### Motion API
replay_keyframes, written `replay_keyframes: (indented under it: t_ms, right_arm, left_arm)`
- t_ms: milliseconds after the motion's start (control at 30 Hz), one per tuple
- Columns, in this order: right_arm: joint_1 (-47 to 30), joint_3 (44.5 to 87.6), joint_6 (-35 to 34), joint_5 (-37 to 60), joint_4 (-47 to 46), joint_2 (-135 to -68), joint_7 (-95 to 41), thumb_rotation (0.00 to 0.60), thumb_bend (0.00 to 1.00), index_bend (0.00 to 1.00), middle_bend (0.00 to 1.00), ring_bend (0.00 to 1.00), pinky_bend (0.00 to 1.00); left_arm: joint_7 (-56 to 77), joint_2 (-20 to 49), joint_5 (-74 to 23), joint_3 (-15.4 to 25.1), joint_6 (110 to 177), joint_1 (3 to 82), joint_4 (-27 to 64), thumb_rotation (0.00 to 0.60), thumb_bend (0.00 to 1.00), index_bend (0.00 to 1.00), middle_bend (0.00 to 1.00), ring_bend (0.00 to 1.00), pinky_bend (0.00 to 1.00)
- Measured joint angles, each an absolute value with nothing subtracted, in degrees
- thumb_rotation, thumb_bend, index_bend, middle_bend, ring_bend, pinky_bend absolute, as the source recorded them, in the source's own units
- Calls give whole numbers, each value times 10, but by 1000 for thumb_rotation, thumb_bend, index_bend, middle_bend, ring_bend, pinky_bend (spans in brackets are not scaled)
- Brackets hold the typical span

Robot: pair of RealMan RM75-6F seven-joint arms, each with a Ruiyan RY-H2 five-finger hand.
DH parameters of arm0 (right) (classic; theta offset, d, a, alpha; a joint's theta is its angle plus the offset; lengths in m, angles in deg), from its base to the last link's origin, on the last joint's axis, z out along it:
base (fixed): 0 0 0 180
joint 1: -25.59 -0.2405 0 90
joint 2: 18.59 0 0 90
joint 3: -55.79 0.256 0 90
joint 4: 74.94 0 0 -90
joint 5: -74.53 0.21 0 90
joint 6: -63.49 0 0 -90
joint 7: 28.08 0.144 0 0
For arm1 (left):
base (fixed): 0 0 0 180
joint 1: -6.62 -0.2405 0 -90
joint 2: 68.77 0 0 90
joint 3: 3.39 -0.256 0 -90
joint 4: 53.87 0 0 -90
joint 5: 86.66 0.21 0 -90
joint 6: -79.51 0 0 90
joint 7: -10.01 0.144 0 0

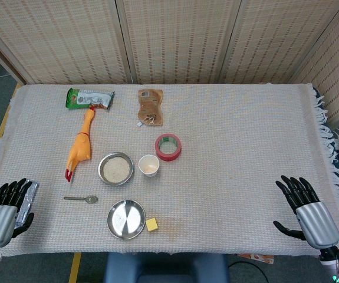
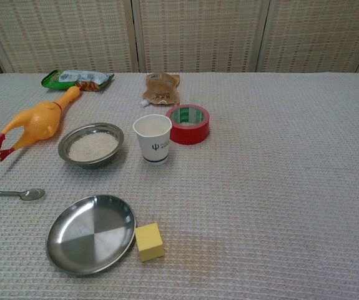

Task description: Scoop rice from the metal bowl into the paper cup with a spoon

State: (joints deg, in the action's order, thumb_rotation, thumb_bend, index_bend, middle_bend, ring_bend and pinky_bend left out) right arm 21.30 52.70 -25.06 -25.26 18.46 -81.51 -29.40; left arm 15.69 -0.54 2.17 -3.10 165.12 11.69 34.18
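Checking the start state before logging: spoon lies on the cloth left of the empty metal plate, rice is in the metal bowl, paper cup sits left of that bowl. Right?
Not quite. The paper cup sits to the right of the metal bowl, not left; the chest view shows it clearly. The rest holds: the spoon lies on the cloth left of the empty metal plate, and rice is in the bowl.

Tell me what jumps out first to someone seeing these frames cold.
Likely the yellow rubber chicken lying at the table's left, next to the rice-filled metal bowl, with the paper cup and a red tape roll just right of it. The spoon lies untouched in front of the bowl, near an empty metal plate with a yellow block beside it. Both hands, left and right, rest open at the near corners.
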Motion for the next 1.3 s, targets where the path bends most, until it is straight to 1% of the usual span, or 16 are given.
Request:
replay_keyframes:
  t_ms: [200, 267, 333, 367, 400, 433, 467, 500, 567, 600, 633, 700, 767, 800, 1033, 1300]
  right_arm:
    - [213, 530, -248, -246, 184, -812, -288, 504, 114, 0, 0, 0, 0]
    - [213, 531, -249, -247, 184, -811, -284, 504, 114, 0, 0, 0, 0]
    - [213, 531, -251, -248, 183, -811, -283, 504, 114, 0, 0, 0, 0]
    - [213, 531, -250, -247, 183, -811, -283, 505, 114, 0, 0, 0, 0]
    - [213, 530, -248, -247, 183, -810, -282, 506, 114, 0, 0, 0, 0]
    - [213, 530, -247, -245, 183, -809, -279, 505, 114, 0, 0, 0, 0]
    - [212, 531, -247, -244, 184, -809, -277, 504, 114, 0, 0, 0, 0]
    - [212, 532, -246, -243, 184, -808, -276, 503, 114, 0, 0, 0, 0]
    - [212, 532, -245, -242, 184, -807, -274, 503, 114, 0, 0, 0, 0]
    - [212, 532, -245, -242, 184, -806, -273, 503, 114, 0, 0, 0, 0]
    - [212, 533, -245, -241, 184, -806, -272, 503, 114, 0, 0, 0, 0]
    - [212, 534, -245, -238, 184, -806, -271, 504, 114, 0, 0, 0, 0]
    - [212, 536, -244, -234, 184, -806, -270, 504, 114, 0, 0, 0, 0]
    - [212, 536, -243, -233, 185, -805, -269, 504, 114, 0, 0, 0, 0]
    - [210, 538, -235, -227, 186, -805, -269, 503, 114, 0, 0, 0, 0]
    - [208, 539, -229, -222, 187, -805, -268, 504, 114, 0, 0, 0, 0]
  left_arm:
    - [159, 0, 23, -36, 1627, 126, 345, 600, 386, 0, 0, 0, 70]
    - [159, 4, 28, -39, 1617, 132, 350, 600, 387, 0, 0, 0, 89]
    - [156, 10, 36, -41, 1610, 140, 355, 600, 387, 0, 9, 7, 138]
    - [157, 13, 39, -41, 1605, 143, 357, 600, 387, 0, 38, 42, 192]
    - [161, 16, 40, -41, 1599, 147, 358, 600, 386, 1, 85, 101, 262]
    - [168, 19, 40, -40, 1596, 150, 359, 600, 386, 15, 171, 211, 368]
    - [177, 22, 40, -39, 1593, 153, 360, 600, 387, 74, 299, 363, 500]
    - [187, 26, 40, -37, 1589, 156, 360, 600, 388, 112, 362, 428, 554]
    - [217, 39, 37, -33, 1579, 165, 360, 600, 390, 270, 653, 656, 740]
    - [231, 46, 35, -31, 1574, 170, 360, 600, 390, 301, 750, 722, 796]
    - [248, 55, 29, -27, 1564, 176, 358, 600, 390, 334, 887, 820, 884]
    - [268, 70, 16, -21, 1546, 186, 354, 600, 389, 364, 981, 921, 969]
    - [284, 88, -3, -14, 1527, 197, 344, 600, 387, 389, 1000, 988, 1000]
    - [291, 95, -11, -11, 1520, 202, 339, 600, 387, 397, 1000, 996, 1000]
    - [304, 146, -44, -1, 1496, 219, 284, 600, 385, 460, 1000, 1000, 1000]
    - [305, 189, -60, 4, 1495, 228, 221, 600, 380, 448, 1000, 1000, 1000]
